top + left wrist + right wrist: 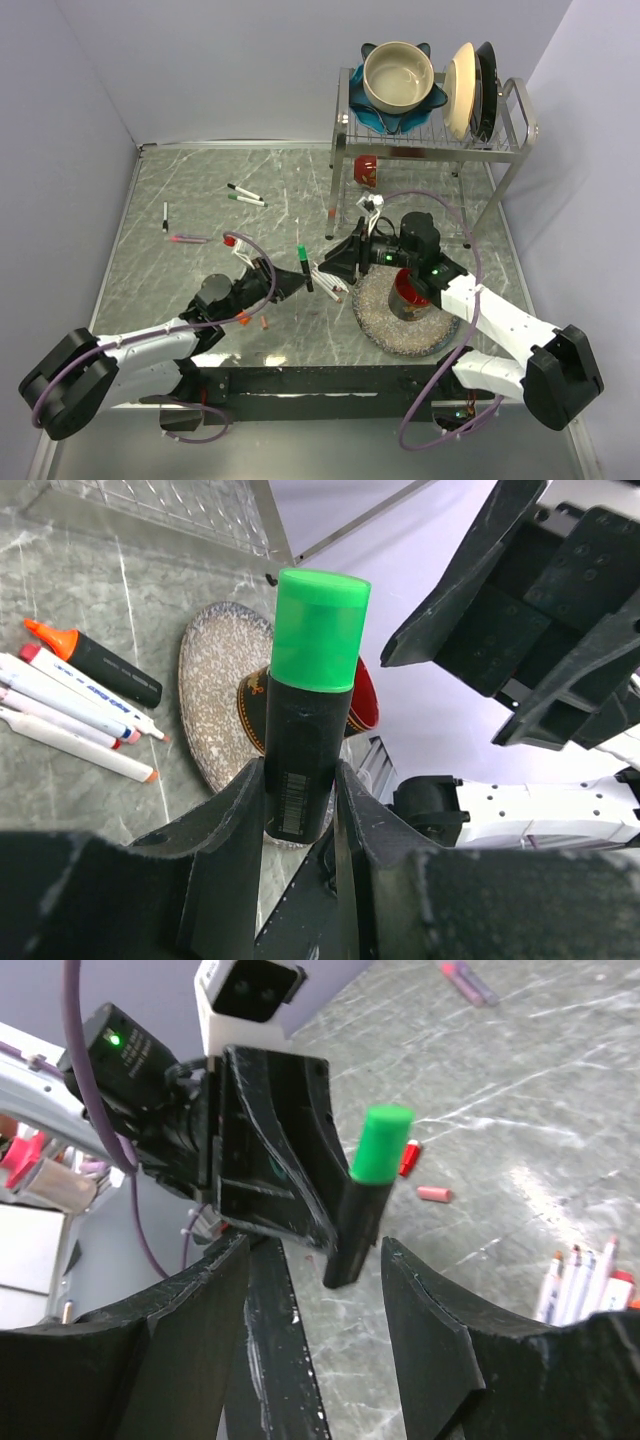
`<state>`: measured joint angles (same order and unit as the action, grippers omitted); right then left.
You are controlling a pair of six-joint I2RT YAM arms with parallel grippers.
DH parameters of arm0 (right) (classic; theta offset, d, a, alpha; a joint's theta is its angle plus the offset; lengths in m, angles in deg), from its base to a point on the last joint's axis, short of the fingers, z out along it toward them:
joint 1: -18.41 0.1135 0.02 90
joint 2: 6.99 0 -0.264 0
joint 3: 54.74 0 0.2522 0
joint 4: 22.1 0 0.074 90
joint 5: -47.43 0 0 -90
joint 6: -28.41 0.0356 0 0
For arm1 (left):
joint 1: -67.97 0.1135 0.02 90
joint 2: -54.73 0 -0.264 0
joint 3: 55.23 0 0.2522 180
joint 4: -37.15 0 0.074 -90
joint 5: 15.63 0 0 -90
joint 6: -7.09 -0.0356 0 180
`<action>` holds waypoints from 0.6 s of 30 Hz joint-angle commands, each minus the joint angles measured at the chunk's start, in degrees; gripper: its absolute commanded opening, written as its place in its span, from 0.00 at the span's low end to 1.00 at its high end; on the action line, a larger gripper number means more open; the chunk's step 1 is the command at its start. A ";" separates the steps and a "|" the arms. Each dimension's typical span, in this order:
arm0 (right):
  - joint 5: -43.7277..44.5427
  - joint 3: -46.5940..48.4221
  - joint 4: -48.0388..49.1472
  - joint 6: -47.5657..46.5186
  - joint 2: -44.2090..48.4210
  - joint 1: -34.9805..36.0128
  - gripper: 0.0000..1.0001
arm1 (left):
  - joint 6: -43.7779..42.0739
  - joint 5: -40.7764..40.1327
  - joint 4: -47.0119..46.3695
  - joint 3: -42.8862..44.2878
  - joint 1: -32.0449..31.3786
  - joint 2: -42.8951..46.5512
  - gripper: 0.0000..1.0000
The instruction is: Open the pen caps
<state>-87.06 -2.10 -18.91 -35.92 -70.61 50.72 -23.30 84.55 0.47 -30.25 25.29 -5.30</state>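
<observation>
The green cap [320, 630] sits pressed onto the end of a black marker [300, 775], not yet pulled off. The marker is held roughly level above the table [200, 180], near the middle front. The left gripper [300, 815] is clamped on the barrel, one finger on each side. The right gripper [320, 1280] faces it from the right with its jaws spread and holding nothing. In the right wrist view the marker shows in the gap between the two fingers, touching neither.

On the table beyond it lie a loose red cap [408, 1158] and a pink cap [435, 1194]. A bunch of uncapped white markers [75, 715] lies beside an orange-tipped highlighter [100, 667], next to a speckled plate [385, 335] with a red cup [408, 290] on it. A dish rack [430, 140] stands at the back right.
</observation>
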 commanded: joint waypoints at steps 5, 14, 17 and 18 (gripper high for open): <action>2.12 0.06 3.09 -0.09 -1.95 1.52 0.61 | -1.26 -5.69 -4.15 3.37 -4.34 -1.93 0.01; 7.49 1.38 -0.16 -2.90 -4.76 3.19 0.58 | -1.43 -10.08 -2.22 5.91 -8.12 -2.99 0.01; 8.72 1.99 -1.04 -3.61 -5.55 3.72 0.58 | -1.78 -12.80 1.21 7.93 -9.97 -3.43 0.01; 8.63 2.08 -1.39 -3.70 -5.99 3.81 0.57 | -1.87 -13.77 2.09 8.72 -10.41 -3.86 0.01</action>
<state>-80.40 -2.00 -20.13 -37.65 -75.68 53.59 -23.80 75.67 1.44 -25.70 16.70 -8.51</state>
